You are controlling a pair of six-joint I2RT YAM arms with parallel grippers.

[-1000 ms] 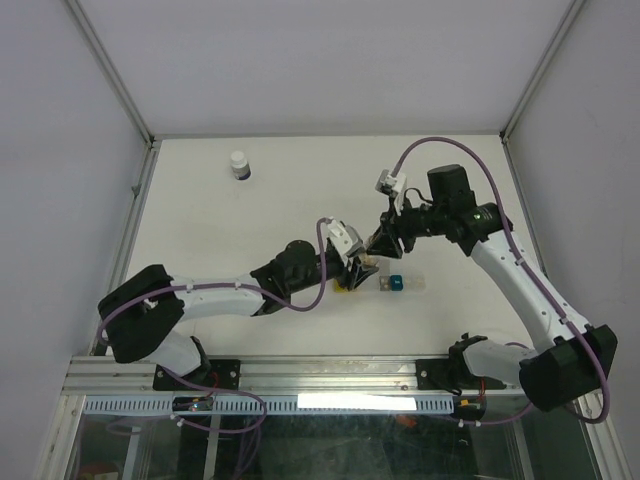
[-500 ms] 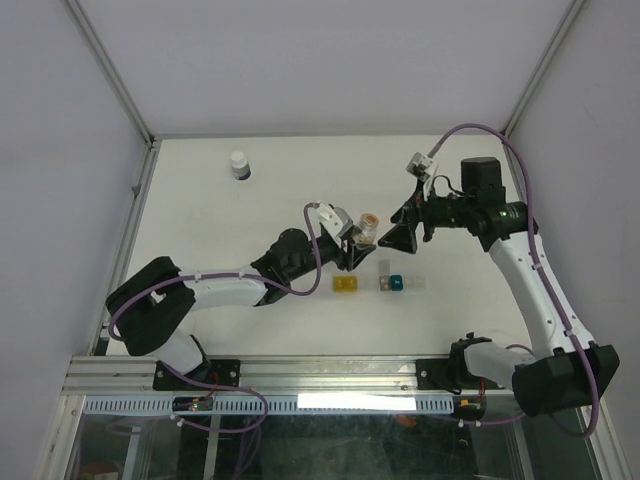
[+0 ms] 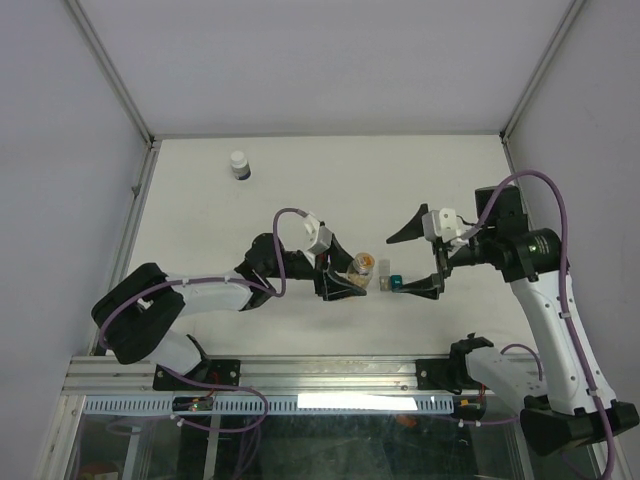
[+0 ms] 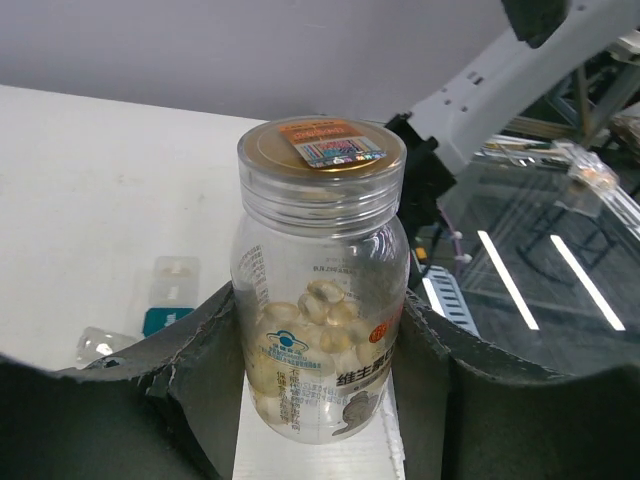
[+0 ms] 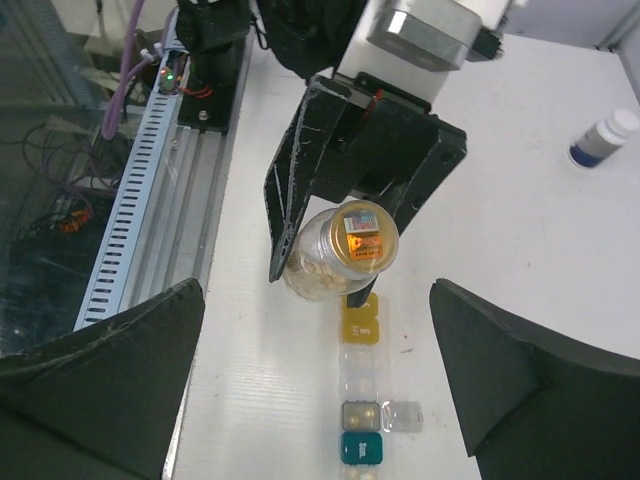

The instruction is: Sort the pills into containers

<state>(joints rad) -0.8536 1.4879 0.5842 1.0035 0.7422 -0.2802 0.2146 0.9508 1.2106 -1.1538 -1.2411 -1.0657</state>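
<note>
Small white bottle with dark band [image 3: 238, 164]: upper left. Left gripper [image 3: 343, 277]: centre, clamped on clear gold-lidded pill bottle [image 3: 362, 267] (pale capsules inside). Yellow square translucent compartment [image 5: 360, 321]: just beside that bottle. Teal compartment [image 3: 396, 282]: right of it. Right gripper [image 3: 412, 260]: spread wide, empty.

The yellow container [image 5: 360, 322] is crowded by the bottle [image 3: 362, 265] held in the left hand [image 3: 352, 274]; the teal container [image 3: 396, 283] is spanned by the wide-spread right hand [image 3: 392, 266]. The far desk [image 3: 330, 180] is obstructed only by a white bottle [image 3: 239, 164].
</note>
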